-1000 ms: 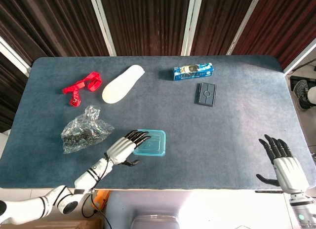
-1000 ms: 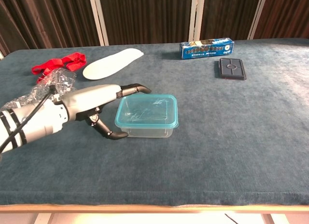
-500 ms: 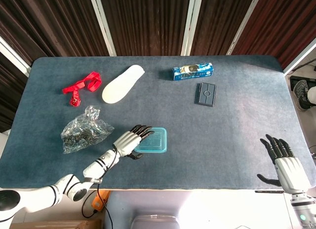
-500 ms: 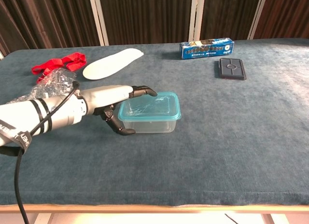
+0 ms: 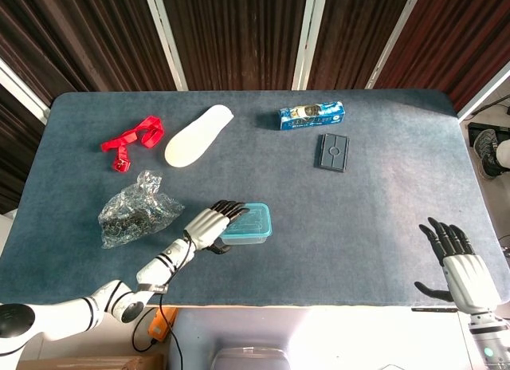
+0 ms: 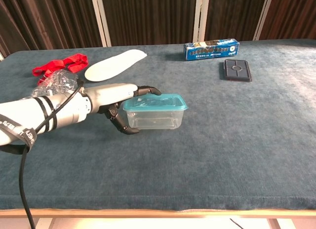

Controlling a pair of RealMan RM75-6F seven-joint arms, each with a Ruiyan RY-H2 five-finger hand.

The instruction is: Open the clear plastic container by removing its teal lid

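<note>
The table (image 5: 382, 186) is covered in dark blue-grey cloth. The container (image 6: 154, 119) is clear plastic with a teal lid (image 6: 155, 102). The left hand (image 6: 111, 98) is pale grey with black fingers (image 6: 148, 90); the right hand (image 5: 462, 268) matches it. The strap (image 5: 131, 139) is red. The insole (image 5: 198, 135) is off-white. The box (image 5: 311, 114) is blue with a printed picture. The flat case (image 5: 332, 152) is dark grey. The crumpled bag (image 5: 137, 210) is clear over dark contents.

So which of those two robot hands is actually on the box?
The left hand: its fingers lie over the teal lid of the clear container. The right hand hovers open, far off, holding nothing.
</note>
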